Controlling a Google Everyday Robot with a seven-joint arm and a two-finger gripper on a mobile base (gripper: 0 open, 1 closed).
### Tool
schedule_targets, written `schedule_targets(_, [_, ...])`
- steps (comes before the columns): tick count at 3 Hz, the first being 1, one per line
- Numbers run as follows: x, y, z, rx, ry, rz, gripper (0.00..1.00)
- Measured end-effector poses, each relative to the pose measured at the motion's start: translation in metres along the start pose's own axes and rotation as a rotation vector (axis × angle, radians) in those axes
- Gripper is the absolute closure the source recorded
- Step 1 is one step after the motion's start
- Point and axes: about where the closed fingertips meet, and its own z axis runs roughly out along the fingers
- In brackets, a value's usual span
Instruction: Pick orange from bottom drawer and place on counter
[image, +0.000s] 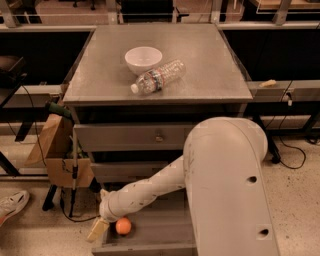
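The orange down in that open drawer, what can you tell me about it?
The orange is small, round and smooth, an even bright orange all over, and looks whole. It sits on the grey floor of the pulled-out bottom drawer, near the drawer's front left corner. The gripper is low down just to the left of it, very close. Whether the two touch cannot be told.

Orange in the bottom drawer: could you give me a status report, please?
Gripper low at bottom drawer left front, beside orange. Orange lies on drawer floor. Counter holds bowl, bottle.
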Motion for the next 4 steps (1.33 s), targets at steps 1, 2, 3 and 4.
schedule_targets(1, [0.008,-0.008,0.007,-0.008,-0.045,-0.063,0.0])
schedule_targets(2, [0.016,-0.024,0.02,-0.029,-0.08,-0.217,0.0])
schedule_targets(3, [0.032,-0.041,0.03,-0.021,-0.062,-0.35,0.0])
schedule_targets(4, [0.069,-0.064,0.04,0.009,-0.005,-0.372,0.0])
